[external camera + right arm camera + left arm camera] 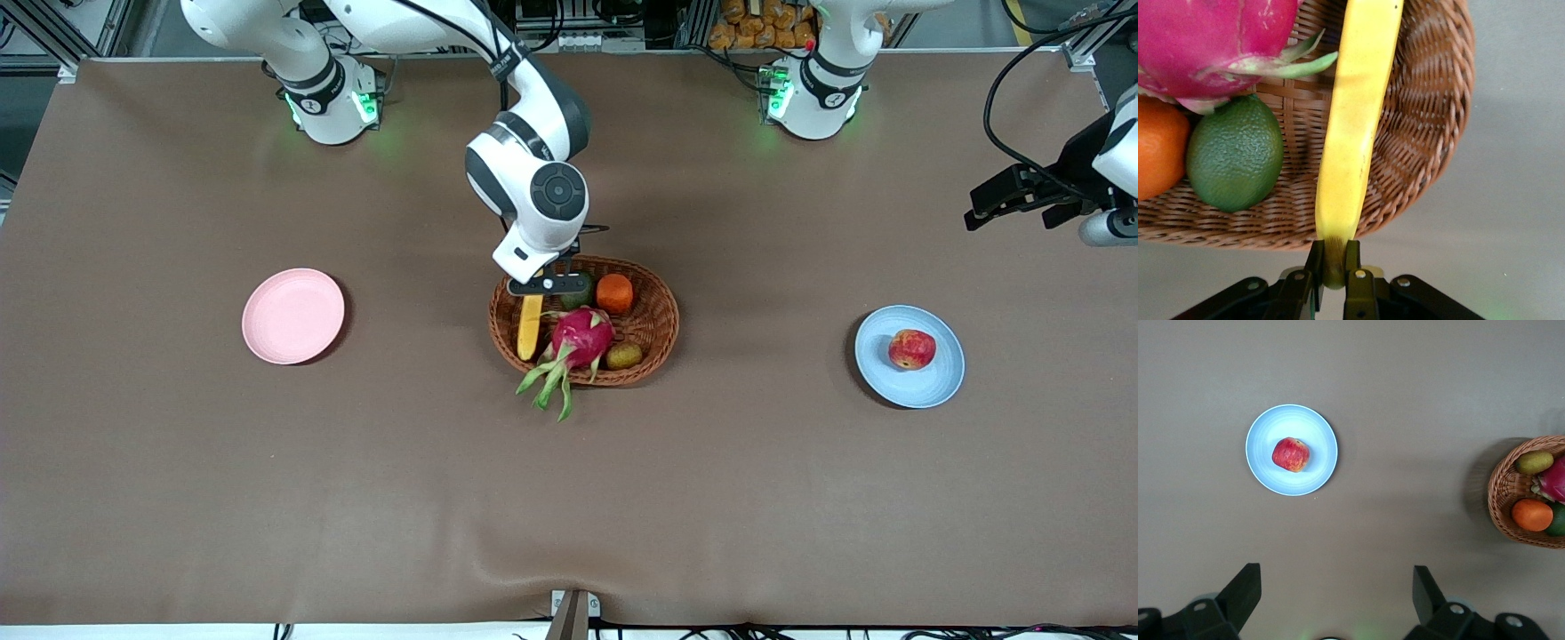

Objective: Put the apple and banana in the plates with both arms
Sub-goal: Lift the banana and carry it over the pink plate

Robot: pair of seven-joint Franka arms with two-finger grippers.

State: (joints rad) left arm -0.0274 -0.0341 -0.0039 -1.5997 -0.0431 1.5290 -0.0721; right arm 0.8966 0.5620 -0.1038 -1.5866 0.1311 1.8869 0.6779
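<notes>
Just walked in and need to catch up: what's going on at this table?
The right gripper is down at the basket, shut on one end of the banana lying inside it. The apple already sits on the blue plate. The pink plate has nothing on it. The left gripper waits open, raised over the left arm's end of the table.

Even, bright overhead light falls on the brown tablecloth, shadows are soft and short beside the basket and plates, without glare, all views sharp.
</notes>
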